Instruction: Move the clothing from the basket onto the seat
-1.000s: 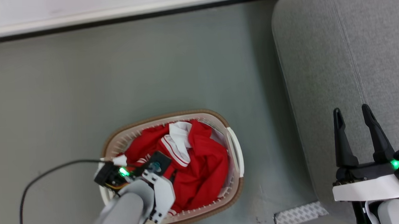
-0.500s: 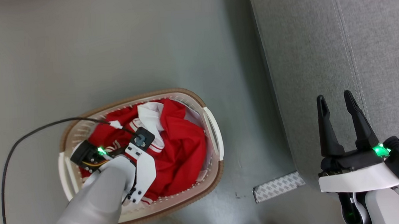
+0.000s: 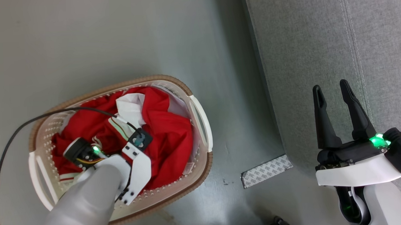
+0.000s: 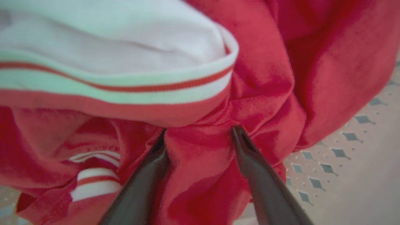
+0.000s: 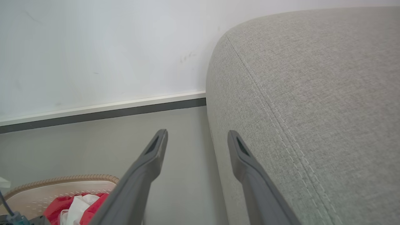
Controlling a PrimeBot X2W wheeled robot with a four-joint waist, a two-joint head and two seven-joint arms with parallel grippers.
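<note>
The red clothing is lying bunched inside the cream laundry basket at the lower left of the head view, with a white panel and its striped trim folded over the top of the heap. The left gripper is reaching down into it. In the left wrist view its two dark fingers are standing wide apart, the tips pressing into a ridge of red fabric just below the trim, a fold bulging between them and nothing pinched yet. To my eye this is the grasp being set. It wants the tips sunk a little deeper so they straddle a thick fold of the red body rather than the thin trim, then a full close and a straight lift clear of the rim. The cloth is limp and will likely trail, and the black cable crossing the basket could snag. The grey sofa seat is filling the right of the frame, well apart from the basket across bare floor, and the right gripper is hovering over it, fingers parted and empty.
</note>
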